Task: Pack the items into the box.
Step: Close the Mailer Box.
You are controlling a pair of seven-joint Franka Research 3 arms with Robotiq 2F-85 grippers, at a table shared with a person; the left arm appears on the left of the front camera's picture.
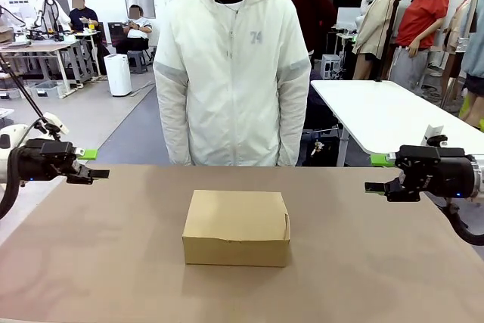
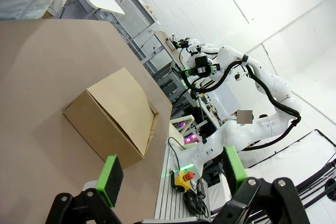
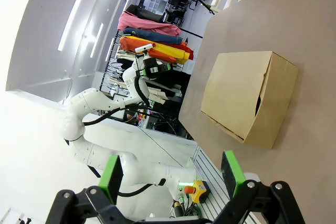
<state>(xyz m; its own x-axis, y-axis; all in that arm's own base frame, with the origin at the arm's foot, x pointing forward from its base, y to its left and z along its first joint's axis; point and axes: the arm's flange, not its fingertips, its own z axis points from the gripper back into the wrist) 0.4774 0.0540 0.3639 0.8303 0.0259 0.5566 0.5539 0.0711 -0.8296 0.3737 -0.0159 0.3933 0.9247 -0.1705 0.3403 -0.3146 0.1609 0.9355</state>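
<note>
A plain brown cardboard box (image 1: 237, 226) sits in the middle of the table with its flap lid down. It lies tilted in the left wrist view (image 2: 113, 116) and the right wrist view (image 3: 247, 95). The items are out of view. My left gripper (image 1: 97, 166) hovers at the table's left side, open and empty, its green pads (image 2: 110, 179) wide apart. My right gripper (image 1: 374, 173) hovers at the right side, also open and empty, with its pads (image 3: 231, 171) spread. Both are well clear of the box.
A person in a white jacket (image 1: 231, 73) stands at the far edge, arms hanging down. The brown tabletop (image 1: 91, 262) is bare around the box. A white table (image 1: 393, 115) stands behind at the right.
</note>
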